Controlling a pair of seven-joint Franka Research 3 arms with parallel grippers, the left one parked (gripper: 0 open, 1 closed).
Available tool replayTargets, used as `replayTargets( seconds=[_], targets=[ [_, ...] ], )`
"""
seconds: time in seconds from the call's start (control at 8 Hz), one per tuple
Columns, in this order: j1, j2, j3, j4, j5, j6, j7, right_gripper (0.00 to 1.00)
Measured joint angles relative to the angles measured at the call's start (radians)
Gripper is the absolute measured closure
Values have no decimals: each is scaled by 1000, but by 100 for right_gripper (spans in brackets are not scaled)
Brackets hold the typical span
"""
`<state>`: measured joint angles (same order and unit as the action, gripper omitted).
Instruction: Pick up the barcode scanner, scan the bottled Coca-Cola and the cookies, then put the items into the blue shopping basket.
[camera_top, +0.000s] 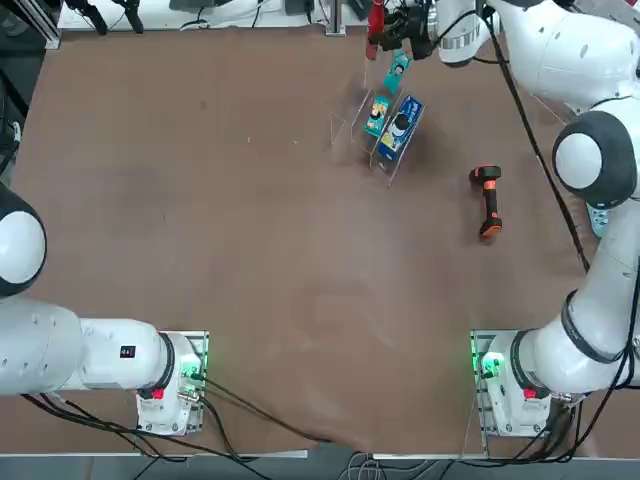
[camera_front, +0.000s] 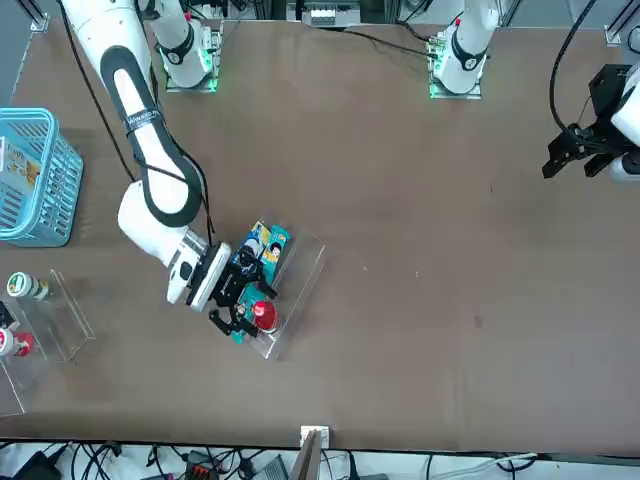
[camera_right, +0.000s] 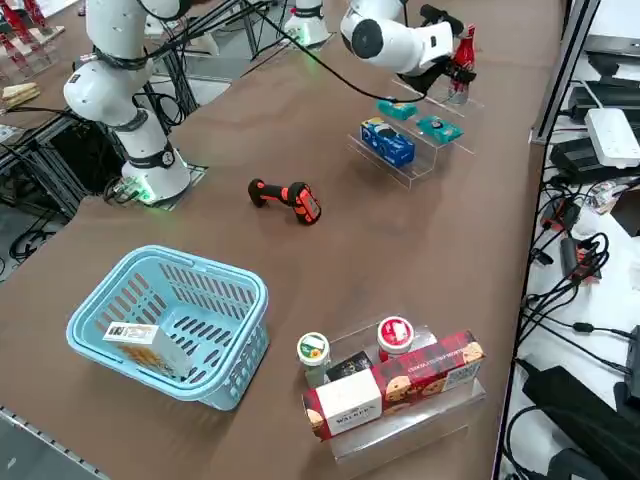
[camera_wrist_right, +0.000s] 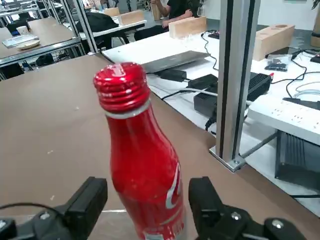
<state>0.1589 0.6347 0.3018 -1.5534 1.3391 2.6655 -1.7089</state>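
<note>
Brown worktop (camera_top: 250, 250): bottled Coca-Cola (camera_wrist_right: 142, 165) seen upright at upper centre of top view, between spread fingers (camera_wrist_right: 85, 202) of right claw (camera_wrist_right: 145, 205), not clenched. Barcode scanner (camera_top: 488, 200) lies right of centre. Cookies (camera_right: 140, 345) lie beside blue shopping basket (camera_right: 235, 290).

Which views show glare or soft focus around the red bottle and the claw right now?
Right wrist view: the slim red Coca-Cola bottle is sharp with shiny highlights, the open right claw straddles it, and the room behind looks slightly soft. Top view: the bottle is cut by the frame's edge. Front view: even light, and the clear acrylic stand barely shows.
</note>
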Motion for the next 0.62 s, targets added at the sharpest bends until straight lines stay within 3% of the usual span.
replayTargets(
  seconds=[0.25,0.5,0.62],
  targets=[
    [5,13,-2,20,0,0,0,6],
    [14,20,-3,31,0,1,0,27],
    [16,21,-3,34,0,1,0,27]
  ],
)
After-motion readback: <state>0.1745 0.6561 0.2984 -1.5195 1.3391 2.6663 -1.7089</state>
